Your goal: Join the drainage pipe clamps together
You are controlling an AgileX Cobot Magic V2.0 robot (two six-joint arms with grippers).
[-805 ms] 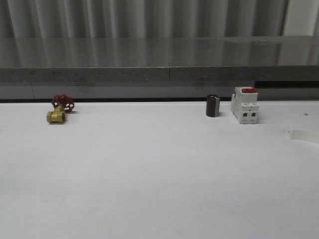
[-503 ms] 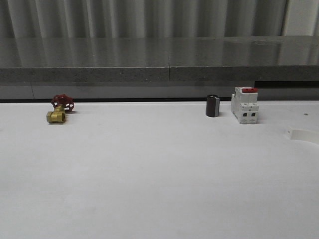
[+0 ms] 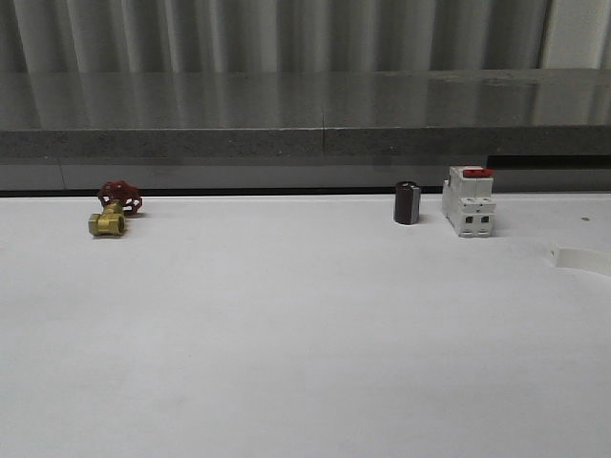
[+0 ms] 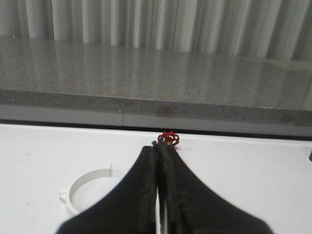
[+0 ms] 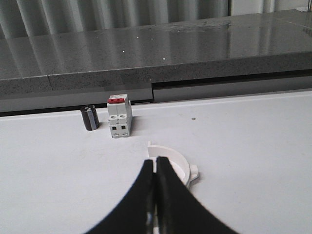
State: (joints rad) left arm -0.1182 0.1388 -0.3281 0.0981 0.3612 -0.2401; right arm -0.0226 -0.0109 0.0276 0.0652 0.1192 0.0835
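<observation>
Two white half-ring drainage pipe clamps lie on the white table, far apart. One clamp (image 4: pixel 84 186) lies flat beside my left gripper (image 4: pixel 160 146), which is shut with nothing between its fingers. The other clamp (image 5: pixel 179 165) lies just beyond the tips of my right gripper (image 5: pixel 155 160), which is also shut and empty; its fingers hide part of the band. In the front view that clamp (image 3: pixel 580 258) shows at the table's right edge, partly cut off by the frame.
A brass valve with a red handwheel (image 3: pixel 110 212) sits at the back left, also seen past the left fingertips (image 4: pixel 168 138). A black cylinder (image 3: pixel 408 202) and a white red-topped breaker (image 3: pixel 469 200) stand at the back right. A grey ledge (image 3: pixel 305 143) runs behind the table.
</observation>
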